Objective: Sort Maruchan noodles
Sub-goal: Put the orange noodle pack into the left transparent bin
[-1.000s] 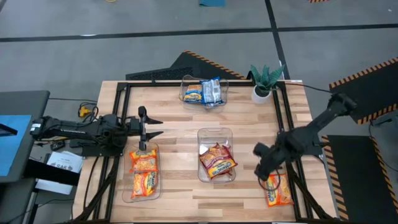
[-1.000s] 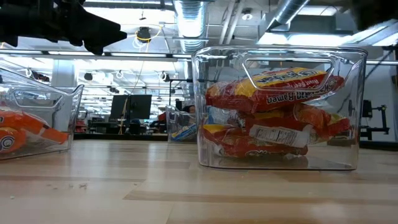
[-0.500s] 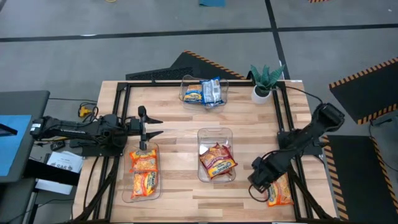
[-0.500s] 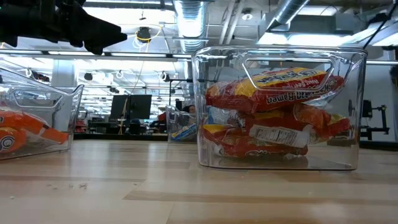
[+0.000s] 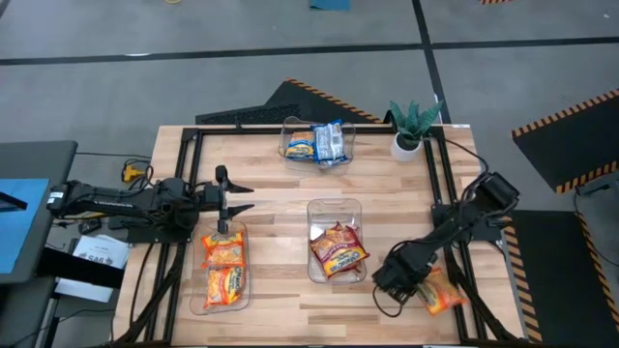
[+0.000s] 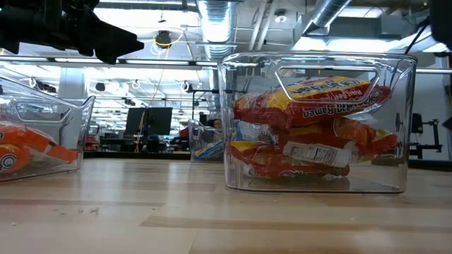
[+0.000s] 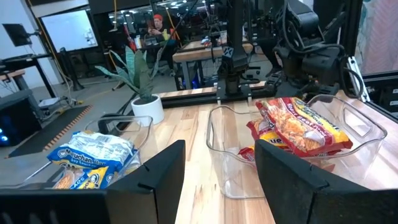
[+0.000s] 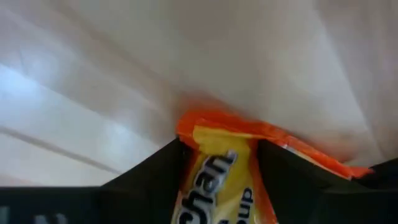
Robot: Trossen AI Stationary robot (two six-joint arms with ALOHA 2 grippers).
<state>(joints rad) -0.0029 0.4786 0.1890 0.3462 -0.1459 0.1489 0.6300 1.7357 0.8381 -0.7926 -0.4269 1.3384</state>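
Observation:
One orange Maruchan packet [image 5: 446, 293] lies slanted near the table's near right corner. My right gripper [image 5: 418, 283] is low over its left end and closing on it; the right wrist view shows the packet [image 8: 217, 168] between the two dark fingers. My left gripper [image 5: 238, 196] hovers open and empty above the far end of the left clear bin [image 5: 196, 290], which holds orange packets [image 5: 222, 271]. The middle bin [image 5: 335, 206] holds red-brown packets [image 5: 338, 249], and the far bin [image 5: 286, 135] holds blue packets [image 5: 319, 141]. My right gripper has the orange packet near one short end [image 8: 214, 134] between its two fingers, which lie on its two long sides. The end pokes out past the fingertips, and the wrapper bunches beside one finger [image 8: 292, 149]. The fingers come from above. Whether the packet is clear of the table, I cannot tell.
A potted plant [image 5: 411, 126] stands at the far right corner. A black frame rail [image 5: 450, 227] runs along the table's right side beside my right arm. In the low view the middle bin [image 6: 318, 120] stands close, with the left bin [image 6: 42, 141] beside it.
My right gripper has gone down and toward the table's near left, onto the orange packet. The packet has turned from lying lengthwise along the right edge to a slant, with its far end swung left. My left arm has kept still.

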